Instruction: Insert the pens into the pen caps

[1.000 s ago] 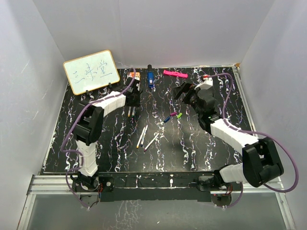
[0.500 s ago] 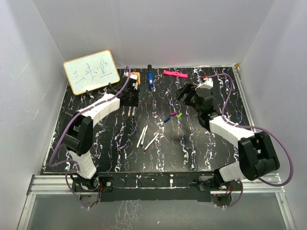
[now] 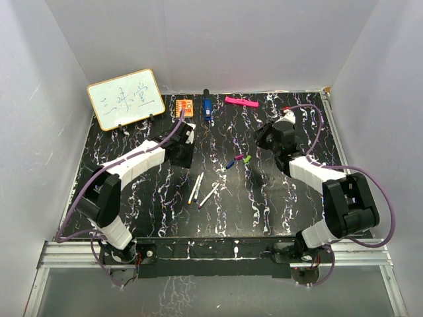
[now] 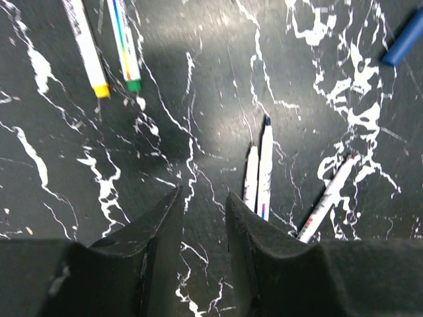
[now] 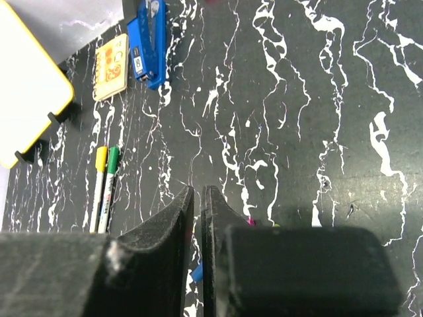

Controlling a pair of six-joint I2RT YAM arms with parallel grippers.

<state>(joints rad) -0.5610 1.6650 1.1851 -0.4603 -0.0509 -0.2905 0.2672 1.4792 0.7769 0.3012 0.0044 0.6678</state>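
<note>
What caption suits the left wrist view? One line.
Left gripper, jaws slightly apart and empty, above a black marbled table near two white pens.

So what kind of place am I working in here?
Probably a lab robot test cell: plain white panel walls box in a black marbled table, an aluminium frame runs along the near edge, and a small whiteboard stands at the back.

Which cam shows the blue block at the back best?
Right wrist: the blue block is close, with its label and edges clear. Top external shows it unobstructed but tiny. Left wrist doesn't catch it.
</note>
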